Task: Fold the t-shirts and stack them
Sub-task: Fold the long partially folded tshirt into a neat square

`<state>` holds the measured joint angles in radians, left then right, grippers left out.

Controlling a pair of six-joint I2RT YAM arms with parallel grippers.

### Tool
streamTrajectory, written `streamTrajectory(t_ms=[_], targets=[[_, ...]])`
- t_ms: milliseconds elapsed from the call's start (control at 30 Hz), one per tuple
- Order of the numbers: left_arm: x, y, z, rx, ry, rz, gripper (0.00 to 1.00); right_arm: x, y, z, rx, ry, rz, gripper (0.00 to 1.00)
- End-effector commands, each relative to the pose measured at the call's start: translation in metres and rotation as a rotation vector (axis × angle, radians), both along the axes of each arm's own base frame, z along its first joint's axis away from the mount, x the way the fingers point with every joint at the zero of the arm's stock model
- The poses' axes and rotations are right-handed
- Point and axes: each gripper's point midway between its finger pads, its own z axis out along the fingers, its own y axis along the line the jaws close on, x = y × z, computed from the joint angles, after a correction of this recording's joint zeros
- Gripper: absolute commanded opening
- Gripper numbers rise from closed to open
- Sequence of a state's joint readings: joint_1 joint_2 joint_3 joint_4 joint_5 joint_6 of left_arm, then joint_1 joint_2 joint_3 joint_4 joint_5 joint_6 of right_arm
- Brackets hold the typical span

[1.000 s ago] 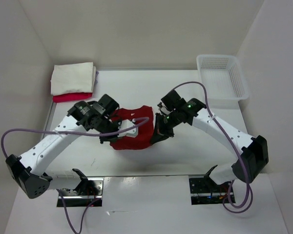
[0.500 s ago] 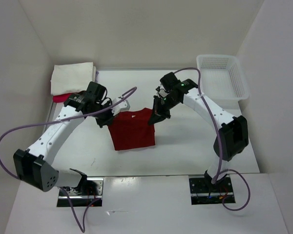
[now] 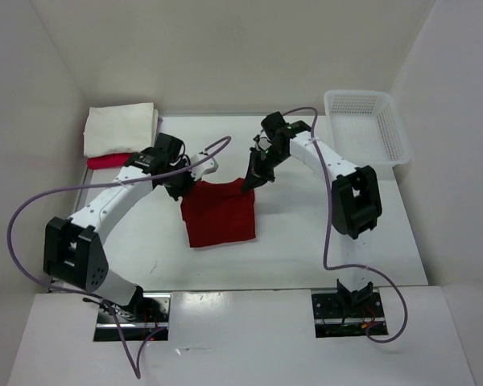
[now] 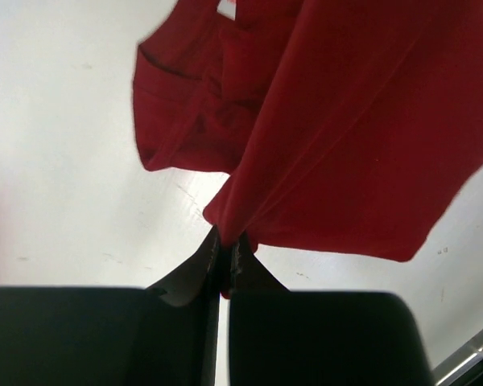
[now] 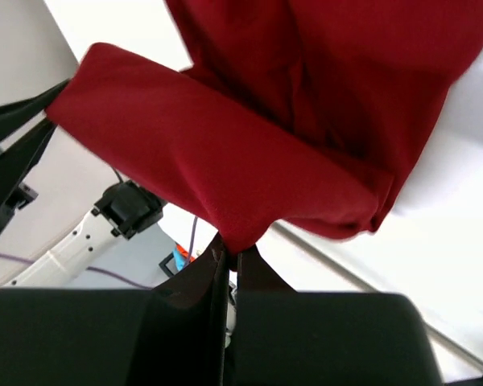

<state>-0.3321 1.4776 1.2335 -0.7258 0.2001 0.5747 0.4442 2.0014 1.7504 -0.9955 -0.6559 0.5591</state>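
The left claw [image 3: 183,187] and right claw [image 3: 248,183] each pinch a far corner of the dark red cloth t-shirt [image 3: 218,215], mid-frame. Best to draw both evenly, edge taut, so the fold lands square.

The top view looks steeply down from above and behind the arm bases [image 3: 133,310], which sit at 6 o'clock, and faces toward 12 o'clock, taking in the whole bench [image 3: 306,245] from well off. The left wrist camera rides just behind the left hand [image 4: 225,245], very near, looking forward along it at the dark red t-shirt [image 4: 354,121] and the bench beneath. The right wrist camera sits likewise behind the right hand [image 5: 228,251], equally close. All three views share that shirt, mid-frame in the overhead one
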Motion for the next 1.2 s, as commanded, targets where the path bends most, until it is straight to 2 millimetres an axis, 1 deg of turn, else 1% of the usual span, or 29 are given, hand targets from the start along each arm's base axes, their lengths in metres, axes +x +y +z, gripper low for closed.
streamTrajectory(t_ms=[0, 33, 67, 100, 133, 167, 200, 333, 367, 433, 467, 533, 567, 633, 667, 700, 733, 767, 800, 833, 867, 900, 933, 967, 1033, 1067, 1100, 1133, 1167], targets=[[0.027, 0.012, -0.019, -0.024, 0.056, 0.112, 0.00, 0.029, 0.006, 0.003, 0.046, -0.077, 0.007, 0.00], [0.032, 0.014, -0.022, -0.037, 0.069, 0.129, 0.00, 0.032, 0.009, 0.004, 0.059, -0.085, 0.010, 0.00], [0.036, 0.022, -0.024, -0.038, 0.085, 0.164, 0.00, 0.037, 0.006, 0.003, 0.058, -0.085, 0.001, 0.00], [0.039, 0.023, -0.031, -0.046, 0.107, 0.167, 0.00, 0.042, 0.007, 0.000, 0.050, -0.093, -0.011, 0.00], [0.041, 0.020, -0.030, -0.056, 0.109, 0.160, 0.00, 0.051, 0.004, -0.003, 0.053, -0.100, -0.025, 0.00], [0.045, 0.024, -0.029, -0.060, 0.098, 0.174, 0.00, 0.052, 0.004, -0.007, 0.049, -0.092, -0.025, 0.00], [0.044, 0.022, -0.033, -0.071, 0.113, 0.166, 0.00, 0.057, 0.001, -0.012, 0.042, -0.098, -0.037, 0.00], [0.055, 0.021, -0.036, -0.069, 0.093, 0.170, 0.00, 0.075, -0.008, -0.030, 0.039, -0.087, -0.077, 0.00], [0.055, 0.021, -0.041, -0.065, 0.106, 0.170, 0.00, 0.079, -0.006, -0.029, 0.047, -0.098, -0.085, 0.00], [0.061, 0.020, -0.041, -0.073, 0.095, 0.177, 0.00, 0.085, -0.007, -0.036, 0.057, -0.088, -0.100, 0.00], [0.064, 0.019, -0.046, -0.073, 0.110, 0.186, 0.00, 0.093, -0.010, -0.034, 0.067, -0.106, -0.119, 0.00], [0.072, 0.015, -0.043, -0.089, 0.098, 0.188, 0.00, 0.097, -0.008, -0.046, 0.065, -0.092, -0.127, 0.00], [0.074, 0.014, -0.051, -0.089, 0.120, 0.199, 0.00, 0.103, -0.005, -0.043, 0.074, -0.105, -0.136, 0.05], [0.076, 0.013, -0.057, -0.087, 0.141, 0.208, 0.00, 0.110, -0.002, -0.044, 0.089, -0.117, -0.132, 0.19], [0.076, 0.013, -0.065, -0.084, 0.165, 0.217, 0.00, 0.119, 0.001, -0.043, 0.099, -0.132, -0.139, 0.33], [0.080, 0.020, -0.065, -0.075, 0.154, 0.251, 0.00, 0.122, 0.003, -0.041, 0.103, -0.140, -0.139, 0.36], [0.079, 0.023, -0.076, -0.056, 0.178, 0.274, 0.03, 0.138, -0.001, -0.029, 0.101, -0.201, -0.159, 0.38], [0.082, 0.026, -0.080, -0.042, 0.176, 0.300, 0.04, 0.145, -0.002, -0.031, 0.083, -0.220, -0.172, 0.38], [0.082, 0.030, -0.084, -0.029, 0.187, 0.341, 0.07, 0.152, -0.003, -0.026, 0.069, -0.251, -0.185, 0.39], [0.086, 0.039, -0.086, -0.011, 0.183, 0.379, 0.12, 0.166, -0.007, -0.017, 0.036, -0.317, -0.207, 0.39], [0.086, 0.038, -0.086, -0.015, 0.186, 0.389, 0.24, 0.174, -0.015, -0.015, 0.015, -0.348, -0.220, 0.39], [0.096, 0.044, -0.077, -0.025, 0.161, 0.425, 0.33, 0.176, -0.018, -0.015, -0.010, -0.362, -0.227, 0.38], [0.101, 0.049, -0.073, -0.031, 0.148, 0.438, 0.39, 0.179, -0.021, -0.010, -0.049, -0.407, -0.232, 0.35], [0.105, 0.048, -0.068, -0.042, 0.139, 0.450, 0.49, 0.181, -0.025, 0.006, -0.058, -0.454, -0.240, 0.30], [0.118, 0.056, -0.048, -0.069, 0.089, 0.480, 0.52, 0.167, -0.018, 0.006, -0.111, -0.488, -0.212, 0.17], [0.121, 0.055, -0.043, -0.079, 0.079, 0.488, 0.54, 0.159, -0.013, 0.022, -0.093, -0.518, -0.202, 0.11], [0.125, 0.055, -0.025, -0.096, 0.036, 0.486, 0.55, 0.150, -0.008, 0.014, -0.097, -0.515, -0.176, 0.02], [0.131, 0.058, -0.011, -0.113, 0.005, 0.500, 0.57, 0.138, 0.004, 0.012, -0.101, -0.512, -0.147, 0.00], [0.132, 0.055, -0.001, -0.134, -0.013, 0.490, 0.57, 0.133, 0.011, 0.008, -0.098, -0.510, -0.132, 0.00]])
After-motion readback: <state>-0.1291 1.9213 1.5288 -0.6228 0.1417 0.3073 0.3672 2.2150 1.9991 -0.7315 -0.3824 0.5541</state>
